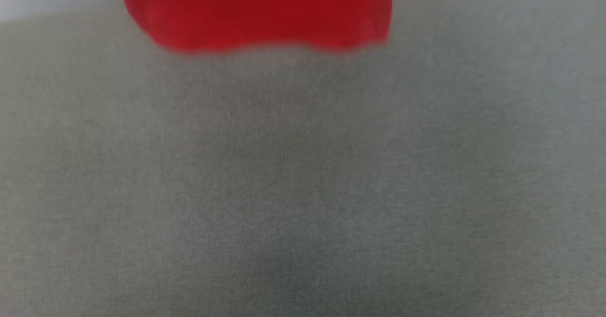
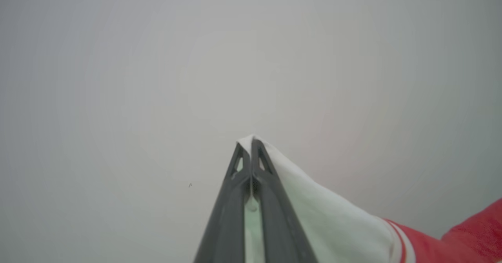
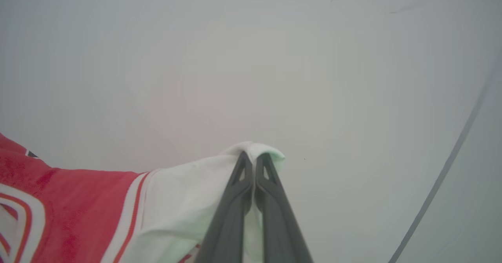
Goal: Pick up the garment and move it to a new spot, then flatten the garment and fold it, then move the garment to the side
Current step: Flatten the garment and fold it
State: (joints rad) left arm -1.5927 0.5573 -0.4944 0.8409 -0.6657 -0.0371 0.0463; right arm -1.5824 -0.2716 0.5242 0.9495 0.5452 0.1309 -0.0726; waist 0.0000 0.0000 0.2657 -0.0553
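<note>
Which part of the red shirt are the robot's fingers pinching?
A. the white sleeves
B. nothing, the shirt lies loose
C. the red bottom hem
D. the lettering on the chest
A: the left fingers and the right fingers are each closed on white sleeve cloth of the garment, out past its striped trim.

Matt cloth garment (image 3: 78, 192), matt tabletop (image 1: 303, 189)

The right gripper (image 3: 254, 157) pinches a fold of white sleeve (image 3: 184, 200), its two dark fingers pressed together. The garment (image 3: 78, 192) trails to the lower left, red past striped trim (image 3: 131, 212) (a white-outlined mark at the edge). Behind lies a pale, blurred surface (image 3: 251, 59), where a thin dark line (image 3: 443, 172) curves at right.
</note>
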